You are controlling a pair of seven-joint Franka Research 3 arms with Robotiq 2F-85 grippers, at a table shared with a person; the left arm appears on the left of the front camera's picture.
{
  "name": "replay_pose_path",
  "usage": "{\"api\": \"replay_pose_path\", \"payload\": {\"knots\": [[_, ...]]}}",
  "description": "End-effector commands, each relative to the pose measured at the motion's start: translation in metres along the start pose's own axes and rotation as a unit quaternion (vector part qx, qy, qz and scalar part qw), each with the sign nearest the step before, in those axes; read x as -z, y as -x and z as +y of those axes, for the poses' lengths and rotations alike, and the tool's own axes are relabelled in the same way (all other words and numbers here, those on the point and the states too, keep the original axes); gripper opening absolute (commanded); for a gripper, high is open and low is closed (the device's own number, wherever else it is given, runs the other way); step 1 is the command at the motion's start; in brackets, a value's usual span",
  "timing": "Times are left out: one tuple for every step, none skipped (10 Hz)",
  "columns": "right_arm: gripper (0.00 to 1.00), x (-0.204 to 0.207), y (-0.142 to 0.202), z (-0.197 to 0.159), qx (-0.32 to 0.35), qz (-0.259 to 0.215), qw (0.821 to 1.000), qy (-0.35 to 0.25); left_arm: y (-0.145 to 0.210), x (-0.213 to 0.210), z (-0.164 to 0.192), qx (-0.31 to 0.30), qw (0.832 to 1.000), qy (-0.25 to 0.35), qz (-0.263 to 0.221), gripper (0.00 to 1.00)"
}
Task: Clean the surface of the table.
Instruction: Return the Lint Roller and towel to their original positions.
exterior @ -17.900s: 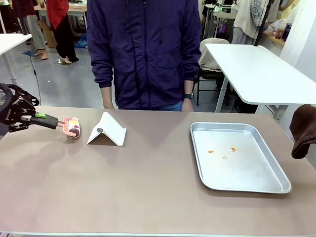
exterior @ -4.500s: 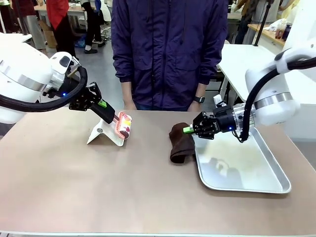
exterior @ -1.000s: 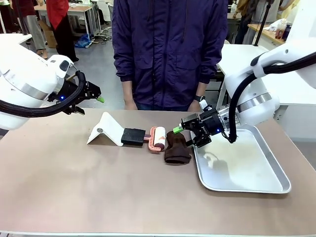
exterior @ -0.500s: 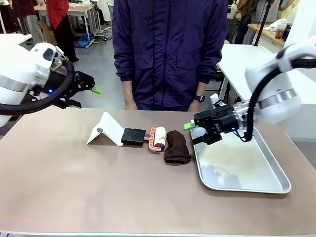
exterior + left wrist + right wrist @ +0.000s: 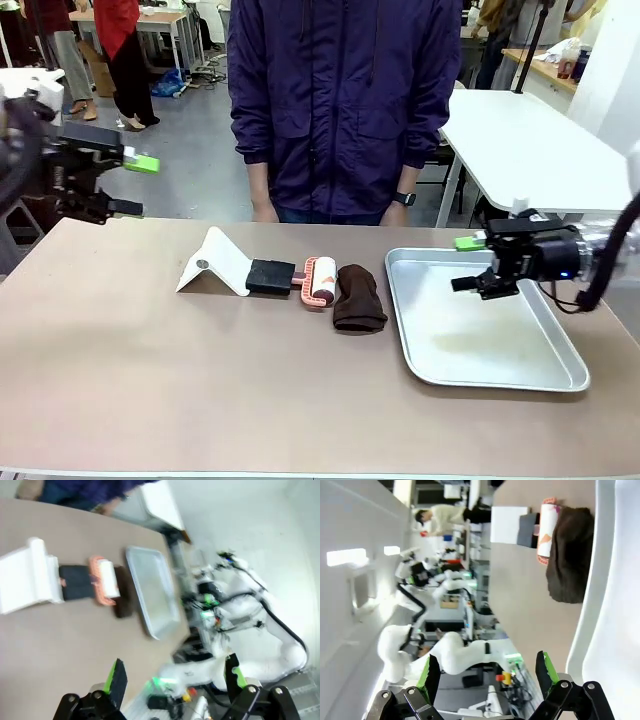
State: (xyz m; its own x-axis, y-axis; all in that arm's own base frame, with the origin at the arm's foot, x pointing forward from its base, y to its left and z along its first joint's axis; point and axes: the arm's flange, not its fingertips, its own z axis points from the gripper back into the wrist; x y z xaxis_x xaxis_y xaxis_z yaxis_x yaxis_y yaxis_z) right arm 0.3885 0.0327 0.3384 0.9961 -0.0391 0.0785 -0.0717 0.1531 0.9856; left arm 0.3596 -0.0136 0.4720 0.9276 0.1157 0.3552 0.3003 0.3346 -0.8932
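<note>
The brownish-tan table point(image 5: 250, 390) carries a row of things at its middle: a white folded stand point(image 5: 215, 262), a lint roller point(image 5: 318, 280) with a pink frame and black handle, and a brown cloth point(image 5: 358, 298) lying crumpled beside it. My left gripper point(image 5: 130, 185) hangs open above the far left corner, holding nothing. Over the steel tray point(image 5: 540, 375) my right gripper point(image 5: 467, 263) is open and holds nothing. The left wrist view looks past its open gripper point(image 5: 175, 677) at the roller point(image 5: 106, 576) and cloth point(image 5: 122, 607). Beyond the open right gripper point(image 5: 487, 672) lies the cloth point(image 5: 570, 555).
A person in a dark blue jacket point(image 5: 340, 100) stands at the far edge, hands down by the table. The steel tray point(image 5: 150, 590) takes up the right side. A white side table point(image 5: 520, 140) stands behind on the right. The near half of the tabletop is bare.
Both arms have pulled back from the middle: the left gripper went left and up, the right gripper went right over the tray. Roller and cloth lie where they were.
</note>
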Motion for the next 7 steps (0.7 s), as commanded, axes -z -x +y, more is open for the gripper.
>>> {"api": "replay_pose_path", "payload": {"knots": [[1.00,-0.031,0.020,0.004,-0.005,-0.058,0.998,-0.035,0.022,-0.019,0.043,-0.045,0.993,0.102,0.033,1.00],[1.00,-0.039,0.027,0.005,-0.006,-0.101,0.994,-0.034,0.029,-0.029,0.067,-0.066,0.987,0.140,0.041,1.00],[1.00,-0.034,0.026,0.003,-0.010,-0.108,0.994,-0.023,0.031,-0.035,0.085,-0.081,0.985,0.146,0.044,1.00],[1.00,-0.042,0.008,0.000,0.008,-0.056,0.998,-0.027,0.031,-0.037,0.097,-0.085,0.985,0.137,0.063,1.00],[1.00,-0.042,0.008,0.000,0.008,-0.056,0.998,-0.027,0.028,-0.037,0.103,-0.101,0.989,0.095,0.047,1.00],[1.00,-0.042,0.008,0.000,0.008,-0.056,0.998,-0.027,0.036,-0.039,0.084,-0.087,0.983,0.154,0.041,1.00],[1.00,-0.042,0.008,0.000,0.008,-0.056,0.998,-0.027,0.036,-0.039,0.084,-0.087,0.983,0.154,0.041,1.00]]}}
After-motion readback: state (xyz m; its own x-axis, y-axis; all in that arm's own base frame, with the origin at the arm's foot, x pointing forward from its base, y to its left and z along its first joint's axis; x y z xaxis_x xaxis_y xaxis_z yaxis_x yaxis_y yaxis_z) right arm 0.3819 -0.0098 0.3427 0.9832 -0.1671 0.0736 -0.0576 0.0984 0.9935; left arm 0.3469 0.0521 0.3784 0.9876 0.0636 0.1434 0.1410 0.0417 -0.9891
